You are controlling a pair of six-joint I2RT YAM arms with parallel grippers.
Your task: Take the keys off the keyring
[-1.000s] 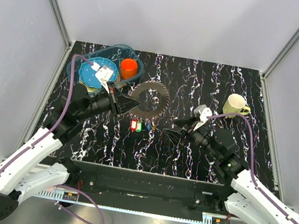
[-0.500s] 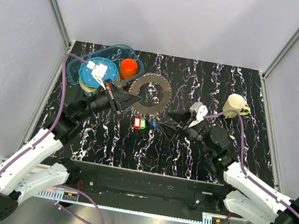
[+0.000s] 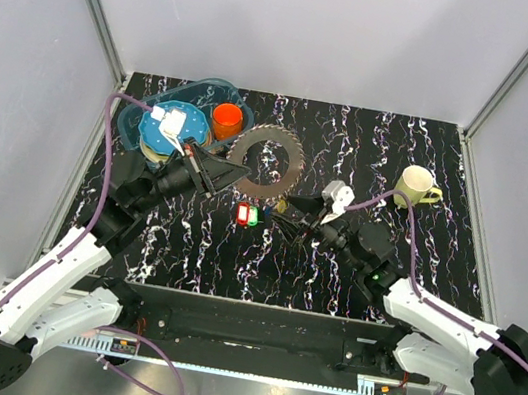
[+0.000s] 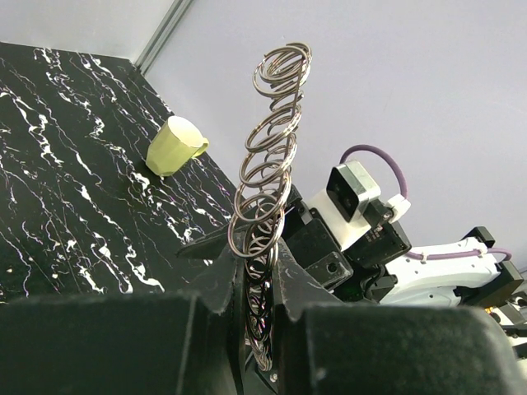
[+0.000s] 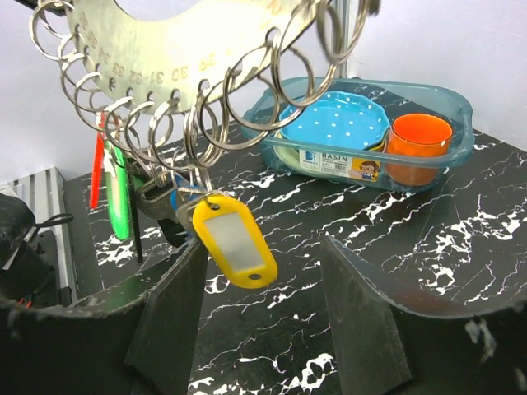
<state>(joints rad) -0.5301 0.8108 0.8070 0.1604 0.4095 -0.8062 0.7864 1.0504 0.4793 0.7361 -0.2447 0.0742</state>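
The keyring [image 3: 265, 160] is a flat silvery ring-shaped plate edged with many small split rings, like a toothed wheel. My left gripper [image 3: 228, 173] is shut on its left edge and holds it up off the table; the left wrist view shows it edge-on [image 4: 272, 148] between the fingers [image 4: 221, 284]. Red [image 3: 239, 217], green [image 3: 253, 216] and blue tags hang from its lower edge. In the right wrist view the plate [image 5: 165, 41] carries red, green [image 5: 119, 193] and yellow [image 5: 235, 240] tags and a grey piece. My right gripper [image 5: 263, 309] is open with the yellow tag between its fingertips, touching nothing.
A clear blue basin [image 3: 146, 117] at the back left holds a blue dotted plate [image 3: 163, 135] and an orange cup [image 3: 226, 118]. A pale yellow mug [image 3: 416, 186] stands at the right. Grey walls enclose the black marbled table.
My right gripper has moved left to the tags hanging under the keyring. My left gripper has lifted the keyring slightly further back.
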